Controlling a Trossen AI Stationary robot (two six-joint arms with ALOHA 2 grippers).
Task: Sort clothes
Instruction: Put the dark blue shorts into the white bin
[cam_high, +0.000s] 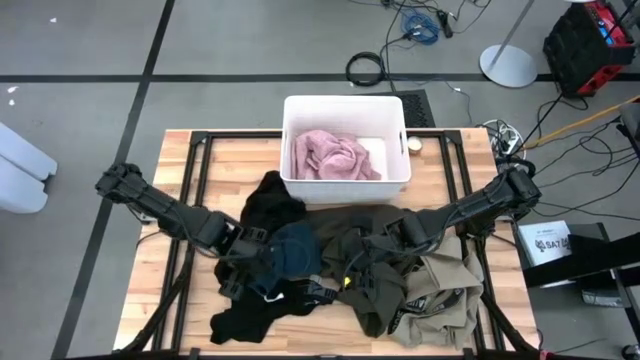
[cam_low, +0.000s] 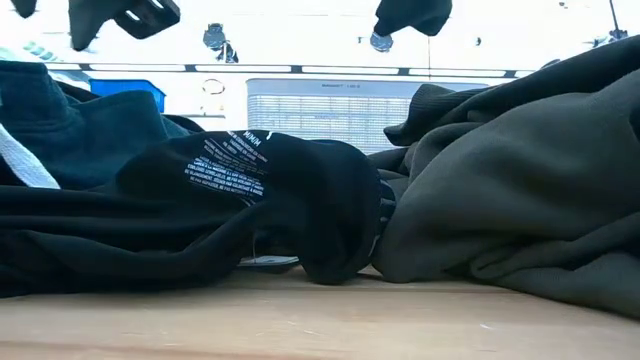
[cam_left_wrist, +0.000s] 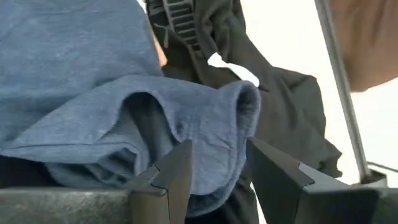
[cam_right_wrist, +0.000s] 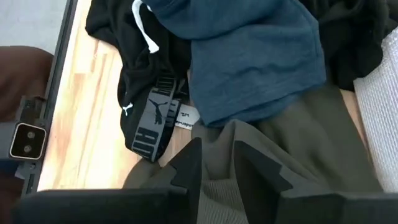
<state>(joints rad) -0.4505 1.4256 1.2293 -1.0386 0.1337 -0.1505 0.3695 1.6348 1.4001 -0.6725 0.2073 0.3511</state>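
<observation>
The left claw (cam_left_wrist: 214, 177) hangs part open above a fold of the dark blue garment (cam_left_wrist: 93, 93). The right claw (cam_right_wrist: 217, 168) hangs slightly parted over the olive-green garment (cam_right_wrist: 298, 149) on the worktop (cam_high: 150, 300).

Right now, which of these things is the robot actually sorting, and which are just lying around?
Being sorted: pink garment, blue garment, olive garment, tan garment, black garments.

Lying about: white bin, cables on the floor, red and black case.
</observation>
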